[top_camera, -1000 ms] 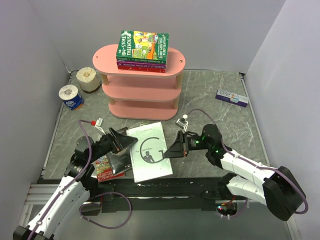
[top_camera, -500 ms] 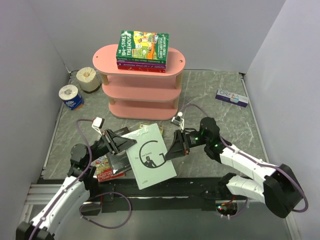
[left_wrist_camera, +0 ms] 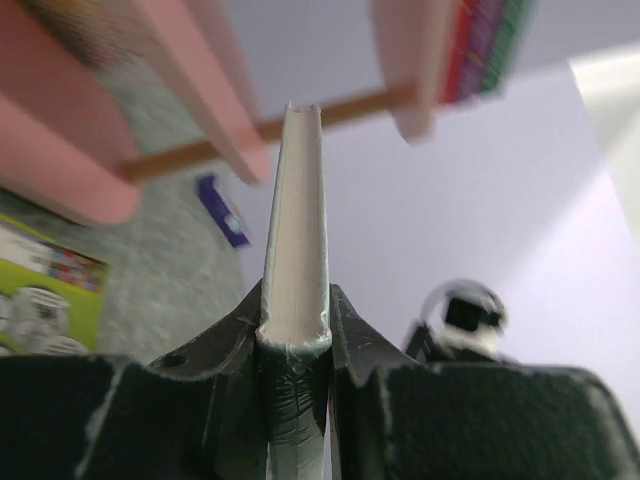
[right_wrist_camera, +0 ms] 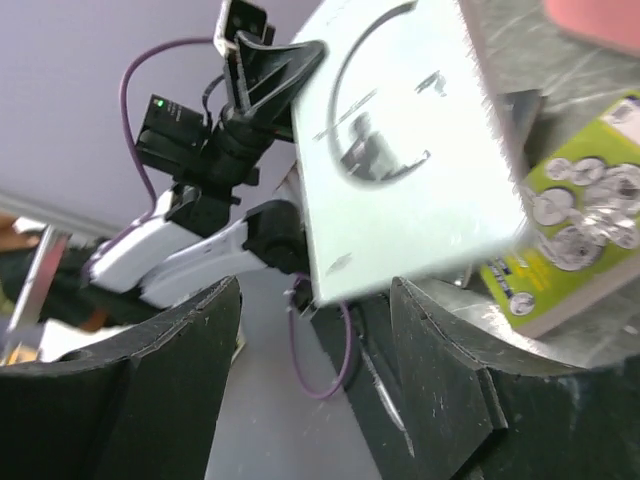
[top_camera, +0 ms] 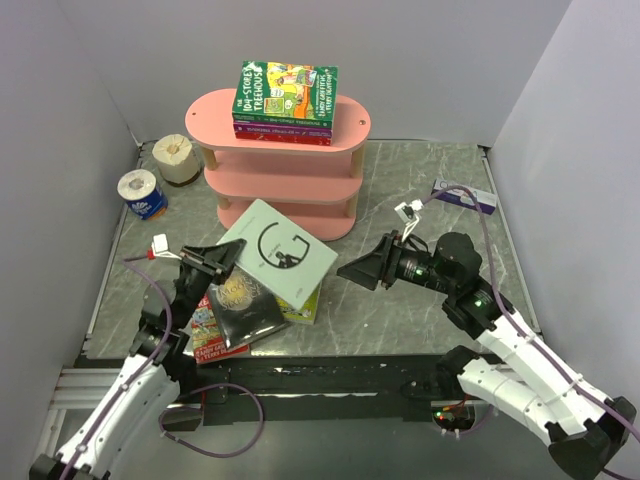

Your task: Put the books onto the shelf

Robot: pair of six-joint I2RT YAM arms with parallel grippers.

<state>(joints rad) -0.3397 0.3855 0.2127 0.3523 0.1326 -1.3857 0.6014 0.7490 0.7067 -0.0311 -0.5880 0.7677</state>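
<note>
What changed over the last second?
The left gripper took hold of the grey book and lifted it toward the shelf; the right gripper let go and drew back rightward. The stack on the shelf, the rolls and the box stayed put.

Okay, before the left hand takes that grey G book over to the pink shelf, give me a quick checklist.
1. Left hand clamped on the grey G book: ok, both fingers squeeze its edge.
2. Right hand open and apart from the book: ok.
3. Book lifted off the dark book and lime-green book beneath: ok, it appears raised.
4. Room on the shelf: ok, bare board shows beside the book stack.
5. Book lined up with a shelf opening: cannot tell.
</note>
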